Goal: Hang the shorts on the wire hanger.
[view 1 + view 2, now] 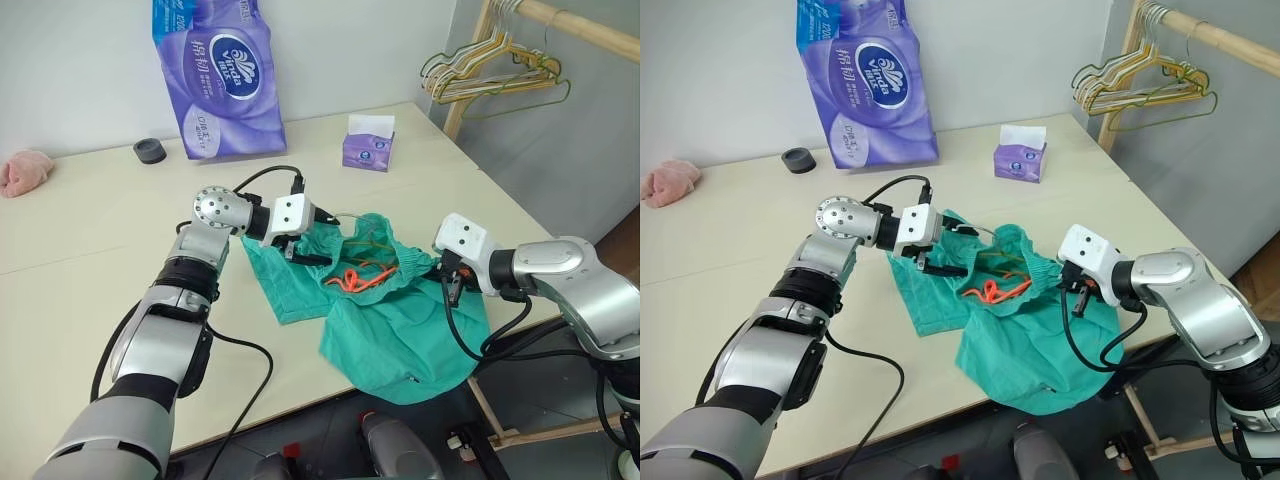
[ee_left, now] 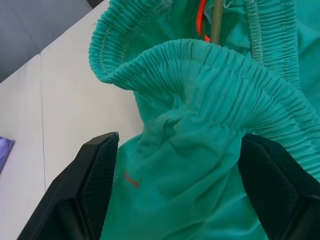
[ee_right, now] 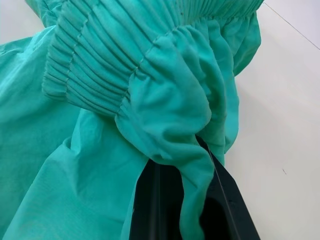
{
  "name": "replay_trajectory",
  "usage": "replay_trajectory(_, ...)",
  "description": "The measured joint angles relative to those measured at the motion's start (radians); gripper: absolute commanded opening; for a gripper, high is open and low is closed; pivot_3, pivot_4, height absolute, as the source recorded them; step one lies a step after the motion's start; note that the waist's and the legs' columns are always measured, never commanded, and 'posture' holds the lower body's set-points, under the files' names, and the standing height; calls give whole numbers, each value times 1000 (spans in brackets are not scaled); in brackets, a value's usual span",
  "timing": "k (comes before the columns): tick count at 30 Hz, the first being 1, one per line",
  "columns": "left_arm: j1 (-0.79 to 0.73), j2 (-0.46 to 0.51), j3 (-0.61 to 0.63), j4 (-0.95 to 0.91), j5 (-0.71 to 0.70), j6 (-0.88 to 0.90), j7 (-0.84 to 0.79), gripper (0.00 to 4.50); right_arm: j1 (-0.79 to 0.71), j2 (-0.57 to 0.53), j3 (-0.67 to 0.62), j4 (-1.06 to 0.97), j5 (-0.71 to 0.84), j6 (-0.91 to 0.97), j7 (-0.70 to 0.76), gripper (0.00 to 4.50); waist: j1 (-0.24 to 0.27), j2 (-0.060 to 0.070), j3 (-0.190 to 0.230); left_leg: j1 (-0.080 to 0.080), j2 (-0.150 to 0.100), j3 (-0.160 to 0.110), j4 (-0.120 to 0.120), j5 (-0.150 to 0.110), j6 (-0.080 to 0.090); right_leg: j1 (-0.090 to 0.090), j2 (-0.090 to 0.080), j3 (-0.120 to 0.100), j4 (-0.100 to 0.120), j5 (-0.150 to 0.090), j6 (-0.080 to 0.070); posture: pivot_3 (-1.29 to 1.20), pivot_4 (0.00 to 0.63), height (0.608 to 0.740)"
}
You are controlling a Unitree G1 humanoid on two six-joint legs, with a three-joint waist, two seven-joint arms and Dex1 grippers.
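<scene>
The teal shorts (image 1: 385, 310) lie crumpled on the table (image 1: 120, 260), and one leg hangs over its front edge. Their orange drawstring (image 1: 360, 275) sits in the open waistband. The gold-green wires of the wire hanger (image 2: 216, 25) show inside the waistband; its thin greyish hook sticks out above the back edge. My left gripper (image 1: 312, 238) is open at the waistband's left side, with the gathered elastic between its black fingers (image 2: 95, 185). At the right side, my right gripper (image 1: 452, 285) is shut on a fold of the waistband, and cloth drapes over its fingers (image 3: 150, 210).
A tall purple tissue pack (image 1: 215, 80) and a small purple tissue box (image 1: 368, 148) stand at the back of the table. A black round cap (image 1: 150, 150) and a pink cloth lump (image 1: 25, 172) lie far left. Gold and green hangers (image 1: 490, 75) hang on a wooden rail, right.
</scene>
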Motion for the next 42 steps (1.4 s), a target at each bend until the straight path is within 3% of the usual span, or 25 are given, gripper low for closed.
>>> replay_trajectory(12, -31, -29, -1, 98, 4, -14, -14, 19, -20, -9, -21, -2, 12, 0, 1, 0, -2, 0, 0, 0, -1, 0, 0, 0, 0, 0, 0, 0, 0, 0, 0, -298, 65, 740)
replay_trajectory(22, -35, -59, 4, 109, -3, 1, -17, 19, -18, -29, -32, -8, 12, 4, -6, 0, -2, 0, 0, 0, -1, 0, 0, 0, 0, 0, 0, 0, 0, 0, 0, -310, 67, 740)
replay_trajectory(32, -74, -112, 13, 110, -20, 76, -33, 19, 61, -50, -159, -62, 67, 82, -15, 0, -2, 0, 0, -1, -2, 0, 0, 0, 0, 0, 0, -1, 0, 0, 0, -354, 76, 740)
replay_trajectory(42, -181, -103, 38, 162, -27, 111, 22, 19, 182, 79, -312, -159, 104, 97, -169, 0, -29, 0, 0, 0, -4, 0, -1, 0, 0, 0, 1, 0, 0, -1, 1, -350, 76, 740)
